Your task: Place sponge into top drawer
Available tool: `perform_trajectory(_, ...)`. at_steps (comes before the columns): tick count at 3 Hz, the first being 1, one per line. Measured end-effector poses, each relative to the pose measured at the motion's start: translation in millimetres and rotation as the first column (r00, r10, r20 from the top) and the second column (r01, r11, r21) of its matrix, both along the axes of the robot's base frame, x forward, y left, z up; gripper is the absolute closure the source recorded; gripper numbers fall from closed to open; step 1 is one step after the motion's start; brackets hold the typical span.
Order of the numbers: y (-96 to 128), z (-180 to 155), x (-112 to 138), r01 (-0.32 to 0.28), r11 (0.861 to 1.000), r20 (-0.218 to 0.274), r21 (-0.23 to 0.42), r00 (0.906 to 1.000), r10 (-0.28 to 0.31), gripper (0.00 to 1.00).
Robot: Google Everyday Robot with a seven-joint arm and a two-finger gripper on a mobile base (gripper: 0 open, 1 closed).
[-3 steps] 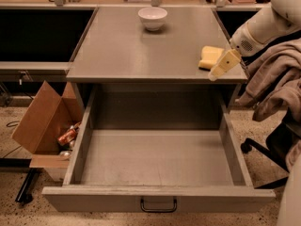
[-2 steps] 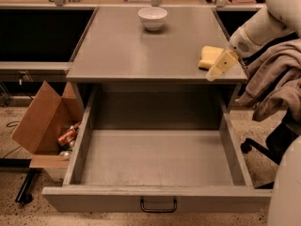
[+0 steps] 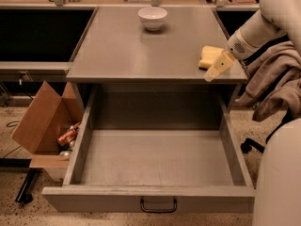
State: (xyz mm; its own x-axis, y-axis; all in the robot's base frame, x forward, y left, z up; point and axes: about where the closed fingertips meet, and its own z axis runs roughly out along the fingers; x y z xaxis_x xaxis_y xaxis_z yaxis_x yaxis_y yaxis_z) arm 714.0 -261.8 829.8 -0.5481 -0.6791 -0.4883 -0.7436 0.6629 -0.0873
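Pale yellow, the sponge (image 3: 209,56) lies at the right near edge of the grey surface (image 3: 131,55). The tool (image 3: 218,66) is at the sponge's near right corner, and I cannot tell whether it is open or closed. The top drawer (image 3: 155,160) stands pulled out below. A white bowl (image 3: 152,18) sits at the far side.

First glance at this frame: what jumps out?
The top drawer dominates the lower middle, pulled wide open with its grey bottom bare. On the counter's right edge above it lies the pale yellow sponge, with the robot's gripper reaching in from the right at its front edge. A white bowl sits at the counter's back, and an open cardboard box stands on the floor to the left.
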Motion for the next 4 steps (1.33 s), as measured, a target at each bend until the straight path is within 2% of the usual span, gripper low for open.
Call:
perform_trajectory(1, 0, -3, 3, 0.011, 1.0, -0.013, 0.0, 0.9999, -0.011, 0.27)
perform_trajectory(2, 3, -4, 5, 0.019, 1.0, -0.025, -0.002, 0.9995, -0.02, 0.58)
perform_trajectory(3, 3, 2, 5, 0.019, 1.0, -0.025, -0.002, 0.9995, -0.019, 0.81)
perform_trajectory(4, 22, 24, -2, -0.042, 0.999, -0.004, -0.012, 0.9991, 0.042, 1.0)
